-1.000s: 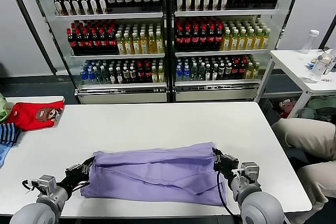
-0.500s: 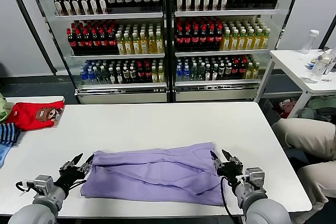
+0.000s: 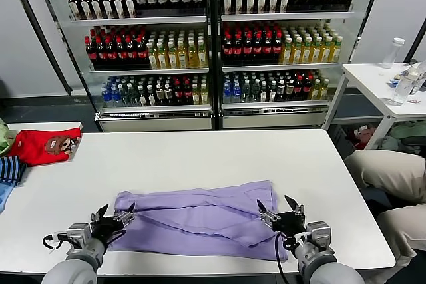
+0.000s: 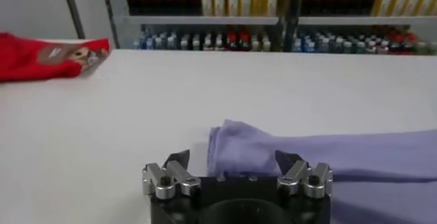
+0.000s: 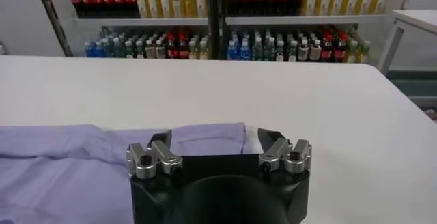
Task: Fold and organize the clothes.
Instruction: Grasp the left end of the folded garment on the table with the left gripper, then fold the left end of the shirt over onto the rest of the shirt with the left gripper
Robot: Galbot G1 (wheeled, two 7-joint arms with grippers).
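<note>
Folded T-shirt (image 3: 200,223) on table (image 3: 200,157), left gripper (image 3: 114,215) spread at its left end, right gripper (image 3: 279,209) spread over its right end

Looks like a shop-style demo space or lab mock-up: two glass-door drink coolers (image 3: 213,44) against the back wall, shelves packed with rows of bottles (image 3: 279,41) in red, yellow, dark and clear. White tabletop (image 3: 200,157) in front, second white table (image 3: 383,81) at right holding a water bottle (image 3: 394,51). Grey walls, grey floor.
</note>
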